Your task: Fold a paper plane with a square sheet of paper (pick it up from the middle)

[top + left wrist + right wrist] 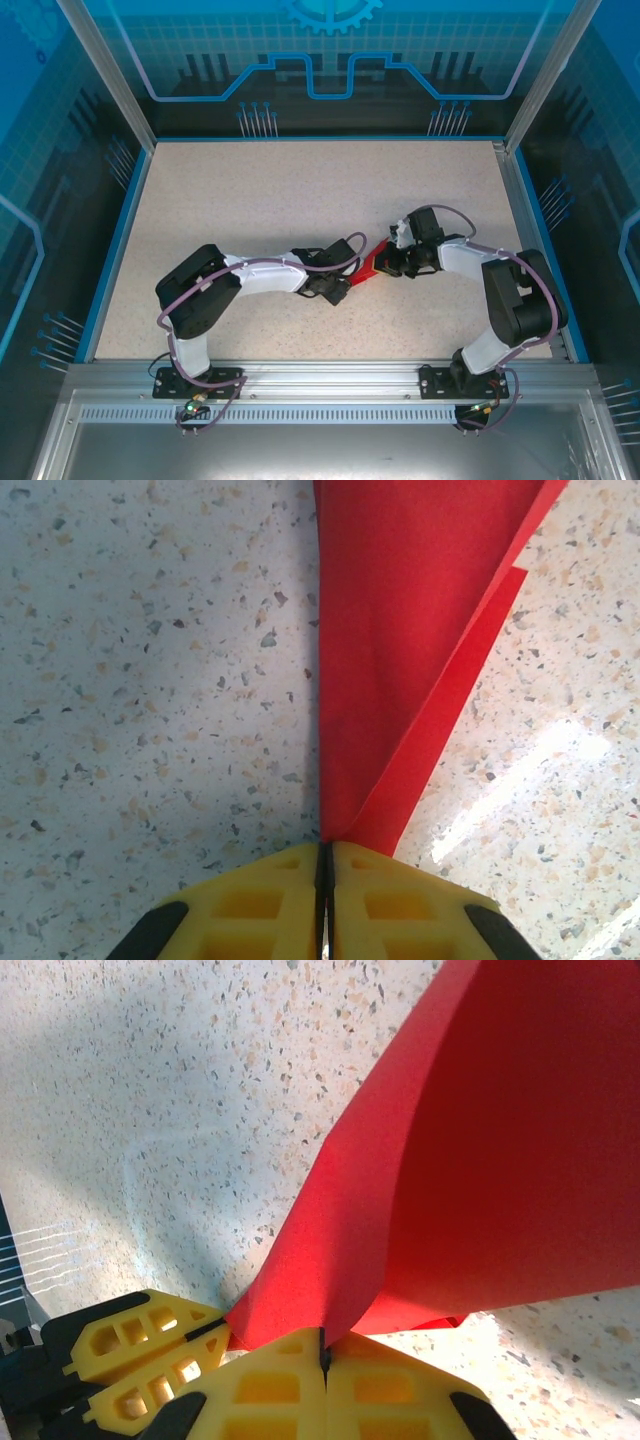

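Left end effector (324,858): yellow fingers pressed together, clamped on the narrow folded end of the red sheet (400,630). From the pinch the sheet fans out straight ahead, widening away from the fingers. A second layer peels off on its right side, with no speckled desk showing between the layers.

Right end effector (323,1348): fingers also together, clamped on an edge of the same sheet, which rises ahead and to the right as a curved, lifted flap. Just beside it, to its lower left in the right wrist view, sit the left one's fingers (140,1345).

Top view: both end effectors meet nearly tip to tip around mid-desk, with the sheet bridged between them and the arms angled in from either side. Cannot tell whether the sheet touches the desk.
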{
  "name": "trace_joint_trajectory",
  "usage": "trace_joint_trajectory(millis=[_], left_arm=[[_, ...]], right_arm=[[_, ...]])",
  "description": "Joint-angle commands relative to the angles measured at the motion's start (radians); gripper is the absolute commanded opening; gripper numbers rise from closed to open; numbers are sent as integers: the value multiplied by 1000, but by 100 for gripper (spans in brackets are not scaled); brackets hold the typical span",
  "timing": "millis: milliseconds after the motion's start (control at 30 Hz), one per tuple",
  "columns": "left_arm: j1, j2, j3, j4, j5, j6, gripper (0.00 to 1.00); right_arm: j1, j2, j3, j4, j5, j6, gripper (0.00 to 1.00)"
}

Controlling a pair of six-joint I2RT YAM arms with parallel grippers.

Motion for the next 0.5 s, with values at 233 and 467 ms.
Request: trace_joint_trajectory(millis=[233,467], left_arm=[[-8,60,-19,-81,-34,41,13],[-9,48,-28,-72,-30,50,16]], right_arm=[[-17,72,74,-93,86,-90,0],[-19,119,93,-106,105,-112,0]])
